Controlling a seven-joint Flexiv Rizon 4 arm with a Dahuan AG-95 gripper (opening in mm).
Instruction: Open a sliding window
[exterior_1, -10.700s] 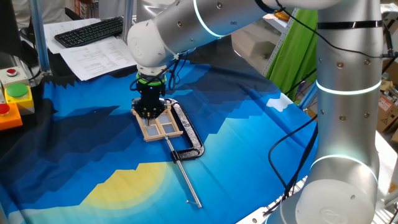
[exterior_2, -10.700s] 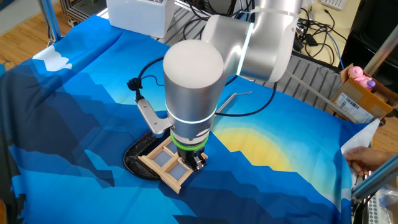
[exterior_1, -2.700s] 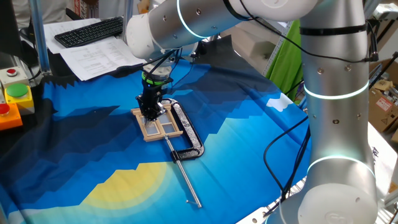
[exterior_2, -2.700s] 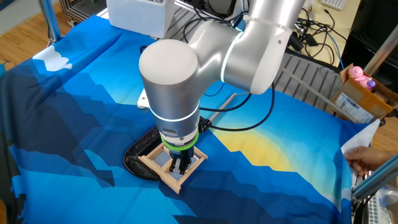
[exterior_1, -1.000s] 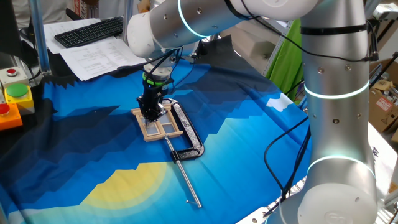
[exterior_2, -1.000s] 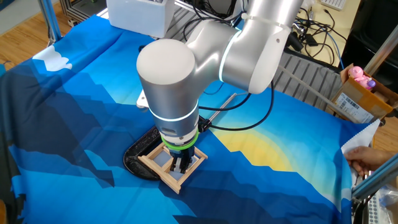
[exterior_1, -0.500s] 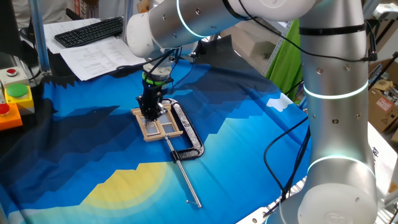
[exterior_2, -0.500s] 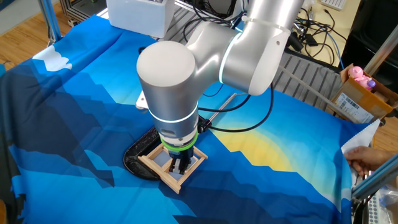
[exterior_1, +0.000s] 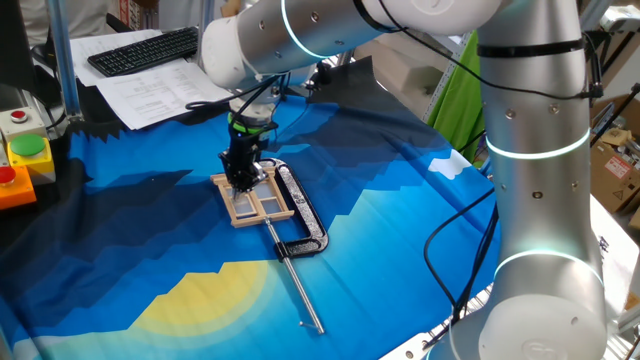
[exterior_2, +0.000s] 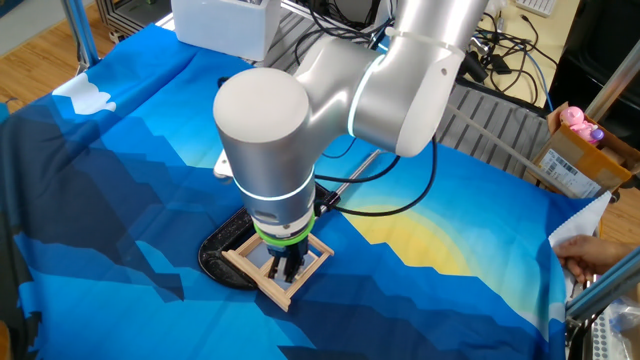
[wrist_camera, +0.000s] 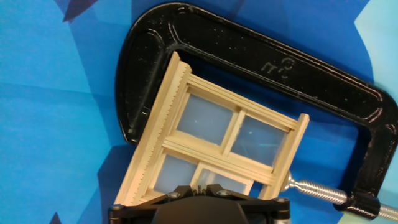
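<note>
The black two-finger gripper (exterior_1: 241, 181) points straight down onto the small pale wooden sliding window (exterior_1: 256, 203), its tips on the frame's 11 o'clock portion in one fixed view; whether the fingers are parted or closed cannot be told, since the hand view shows only the gripper housing at its bottom edge. The window lies flat on the blue patterned cloth (exterior_1: 400, 230), near the table's middle, held inside a black metal C-clamp (wrist_camera: 261, 62) that wraps its 12 and 3 o'clock sides in the hand view. The clamp's silver threaded rod (exterior_1: 298, 285) runs off toward 5 o'clock in one fixed view. At 10 o'clock of the window lie white papers (exterior_1: 160, 85) and a black keyboard (exterior_1: 145, 48); at 9 o'clock sits a yellow box with a green button (exterior_1: 28, 150). The cloth around the clamp lies open on the 6 and 9 o'clock sides. Against half a second ago, the arm has shifted only slightly; window and clamp lie unchanged.
</note>
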